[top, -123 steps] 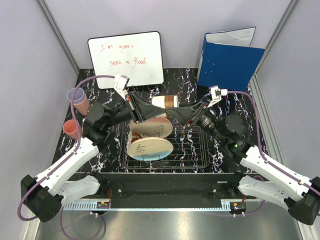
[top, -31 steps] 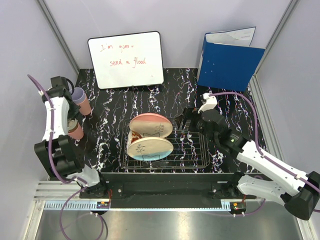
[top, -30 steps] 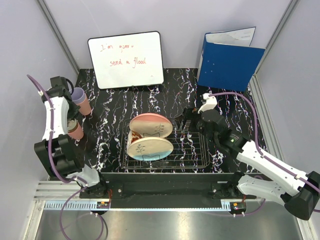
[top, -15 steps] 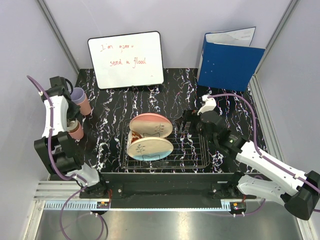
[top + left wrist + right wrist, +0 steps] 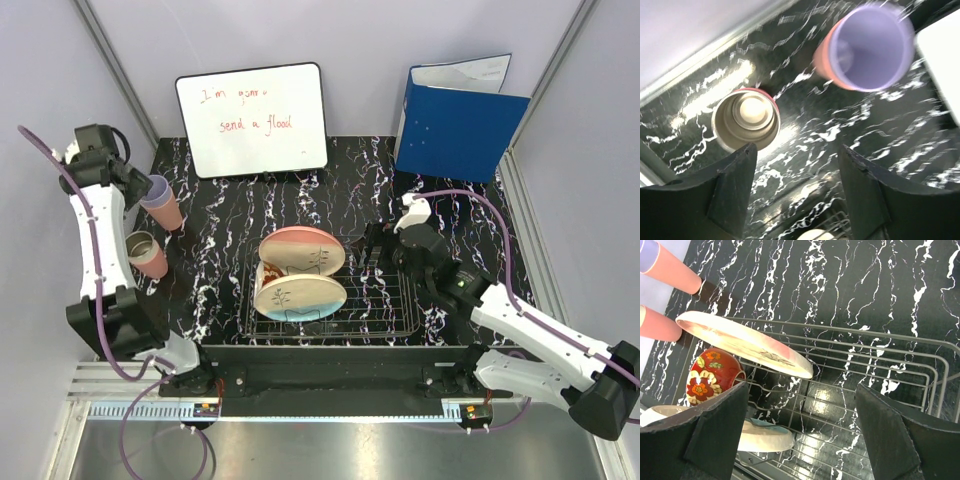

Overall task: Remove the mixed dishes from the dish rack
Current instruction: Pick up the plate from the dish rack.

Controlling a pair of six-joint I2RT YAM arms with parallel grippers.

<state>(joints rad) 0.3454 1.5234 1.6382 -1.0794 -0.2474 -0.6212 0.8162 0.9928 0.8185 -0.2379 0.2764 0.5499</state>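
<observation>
The grey wire dish rack (image 5: 390, 300) (image 5: 880, 355) holds two cream-pink plates, one (image 5: 302, 250) (image 5: 740, 342) leaning above the other (image 5: 300, 297) (image 5: 765, 437). A pink tumbler (image 5: 145, 252) (image 5: 746, 119) stands on the table at the left with a cup nested inside it. Beside it stands the lavender tumbler (image 5: 158, 198) (image 5: 870, 47). High above these two, my left gripper (image 5: 133, 183) (image 5: 797, 150) is open and holds nothing. My right gripper (image 5: 370, 240) (image 5: 801, 386) is open over the rack's bare right half, just right of the plates.
A red floral mug (image 5: 710, 375) lies in the rack under the upper plate. A whiteboard (image 5: 252, 118) and a blue folder (image 5: 460, 125) lean on the back wall. The left wall stands close to the left arm.
My left gripper has opened and risen away from the pink tumbler, leaving the cup inside it. The right gripper has come down over the rack.
</observation>
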